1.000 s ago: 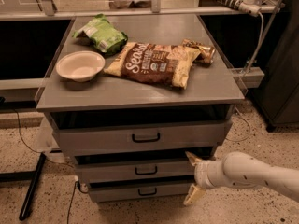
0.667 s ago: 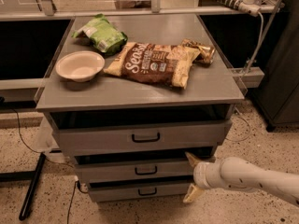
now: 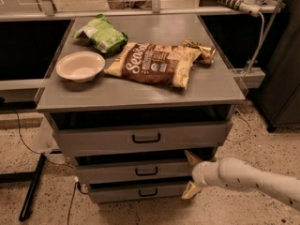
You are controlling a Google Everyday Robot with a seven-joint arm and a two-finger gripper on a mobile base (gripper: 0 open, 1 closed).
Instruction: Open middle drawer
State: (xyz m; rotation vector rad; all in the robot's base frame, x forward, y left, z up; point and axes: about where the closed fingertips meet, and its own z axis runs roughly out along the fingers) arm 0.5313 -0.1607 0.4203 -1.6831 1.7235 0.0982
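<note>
Low at the right, against the smooth grey metal middle drawer (image 3: pixel 117 171) with its slim black bar handle (image 3: pixel 146 171), second front down, the white tubular gripper (image 3: pixel 186 174), tan wedge-shaped fingers (image 3: pixel 191 157) spread wide above and below that front's right end, holding nothing.

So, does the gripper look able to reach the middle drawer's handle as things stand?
Probably yes: the gripper sits open at the right end of the middle drawer, and nothing lies between it and the black handle.

Dim warm light from above, deep shadows; pale claw (image 3: pixel 186 175) lit at lower right.
</note>
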